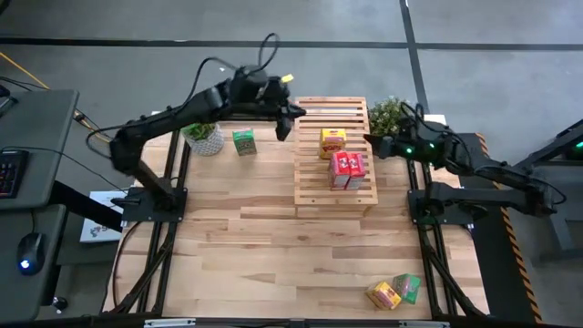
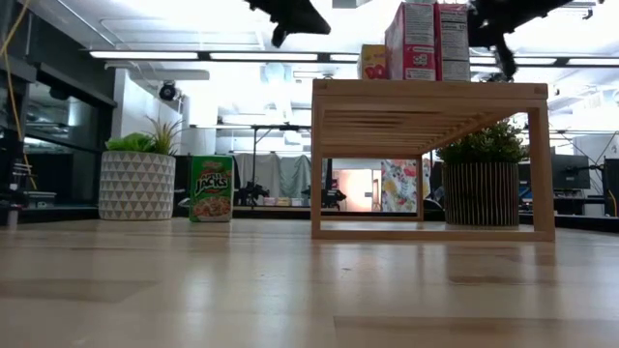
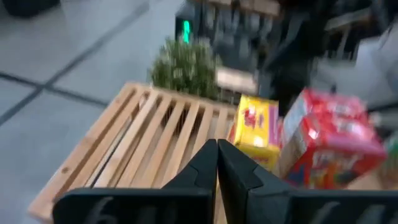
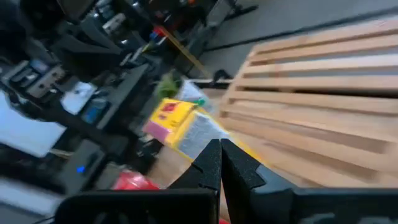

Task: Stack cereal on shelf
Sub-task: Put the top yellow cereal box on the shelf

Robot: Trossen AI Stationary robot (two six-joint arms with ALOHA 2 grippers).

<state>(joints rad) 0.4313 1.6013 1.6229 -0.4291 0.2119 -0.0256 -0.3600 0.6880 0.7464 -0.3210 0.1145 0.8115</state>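
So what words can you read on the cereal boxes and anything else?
"JACKS": on the green box standing on the table beside the white plant pot, low view.
Red boxes on the shelf: there is print, but it is too blurred to read.
Yellow box on the shelf: a red logo, "POPS".
Yellow and green boxes at the table's near edge: too small to read.
No other readable signs.
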